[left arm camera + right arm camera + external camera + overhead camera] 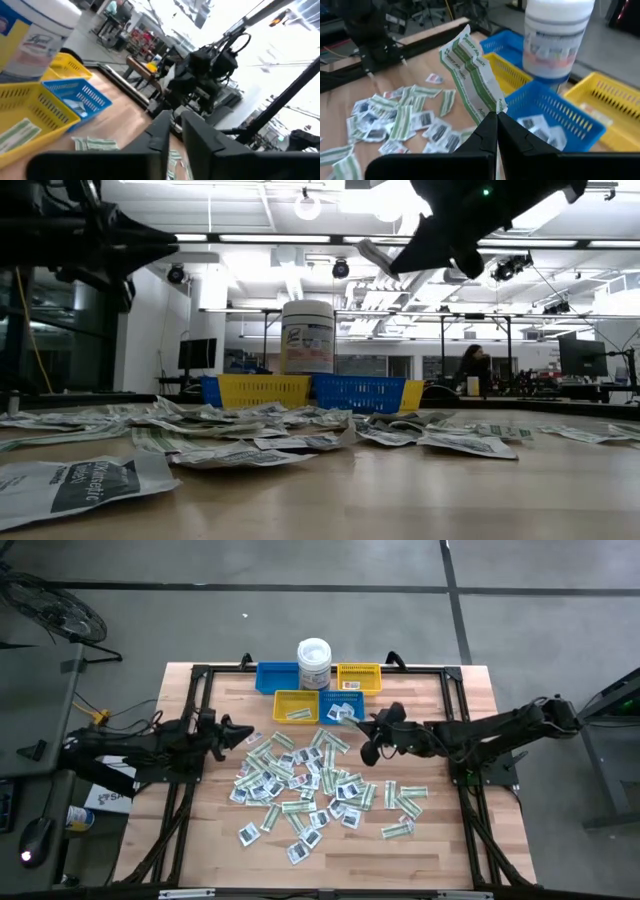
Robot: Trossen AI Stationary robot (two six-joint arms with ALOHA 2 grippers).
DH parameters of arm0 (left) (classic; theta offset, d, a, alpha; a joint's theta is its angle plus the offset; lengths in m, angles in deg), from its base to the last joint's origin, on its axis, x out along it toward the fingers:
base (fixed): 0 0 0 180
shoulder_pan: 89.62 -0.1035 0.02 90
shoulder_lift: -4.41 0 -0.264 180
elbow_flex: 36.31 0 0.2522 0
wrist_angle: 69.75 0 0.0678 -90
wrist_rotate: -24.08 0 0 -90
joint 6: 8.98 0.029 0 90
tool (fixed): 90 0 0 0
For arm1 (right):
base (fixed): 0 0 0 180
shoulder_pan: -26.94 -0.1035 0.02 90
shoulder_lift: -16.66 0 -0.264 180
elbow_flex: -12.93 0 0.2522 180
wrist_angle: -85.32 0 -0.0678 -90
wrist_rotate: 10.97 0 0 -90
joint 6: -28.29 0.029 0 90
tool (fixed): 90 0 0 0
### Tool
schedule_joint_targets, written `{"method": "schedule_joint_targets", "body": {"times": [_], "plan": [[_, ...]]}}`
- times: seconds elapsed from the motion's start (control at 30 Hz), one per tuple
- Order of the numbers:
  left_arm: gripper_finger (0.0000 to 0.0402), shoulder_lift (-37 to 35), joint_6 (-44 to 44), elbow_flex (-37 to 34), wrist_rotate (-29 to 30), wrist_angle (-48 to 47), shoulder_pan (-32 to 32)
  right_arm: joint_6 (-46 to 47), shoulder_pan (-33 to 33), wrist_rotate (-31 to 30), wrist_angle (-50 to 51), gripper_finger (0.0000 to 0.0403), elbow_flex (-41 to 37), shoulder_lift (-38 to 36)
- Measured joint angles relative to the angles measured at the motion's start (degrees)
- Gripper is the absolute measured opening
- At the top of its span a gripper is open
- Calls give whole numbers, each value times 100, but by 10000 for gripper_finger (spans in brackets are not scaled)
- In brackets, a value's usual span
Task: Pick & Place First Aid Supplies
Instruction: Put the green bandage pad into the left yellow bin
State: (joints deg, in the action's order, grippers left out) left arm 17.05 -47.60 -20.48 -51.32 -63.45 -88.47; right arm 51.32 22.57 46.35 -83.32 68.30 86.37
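Observation:
Many small paper packets, the first aid supplies (300, 785), lie scattered flat on the wooden table. Some are white squares and some are green-and-white strips. My right gripper (496, 124) is shut on one green-and-white strip (470, 70). It hovers near the front blue bin (338, 706), high over the pile. In the low view that gripper (400, 258) hangs near the top. My left gripper (245, 735) waits at the pile's left edge, clear of the packets. A narrow gap shows between its fingers (160, 132), and nothing is in it. My right gripper pinches one short end of the strip (489, 111) between its two fingers. The fingers reach in from the table's right side, slanting slightly down. The strip sticks out beyond the fingertips, creased and bent, lifted clear of the table and the bins.
At the far side stand a white lidded tub (314, 662), a blue bin (275, 677) and a yellow bin (358, 677). In front of them stand a yellow bin (295, 706) and the blue one, both holding packets. Bare wood lies near the front edge (330, 865).

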Motion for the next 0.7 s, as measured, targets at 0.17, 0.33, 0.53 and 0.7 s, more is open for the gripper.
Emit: {"method": "schedule_joint_targets", "body": {"times": [0.17,0.33,0.53,0.7], "plan": [[145,1099,-88,280,358,452,-2,-674,252,259,-422,0,0,32],[178,2358,434,1066,356,652,-4,-850,486,476,-600,0,338,334],[172,3750,1544,2242,490,640,-7,-1172,657,462,-489,0,1497,1279],[170,4367,2080,2757,550,646,-127,-1151,671,353,-86,0,2360,1962]]}}
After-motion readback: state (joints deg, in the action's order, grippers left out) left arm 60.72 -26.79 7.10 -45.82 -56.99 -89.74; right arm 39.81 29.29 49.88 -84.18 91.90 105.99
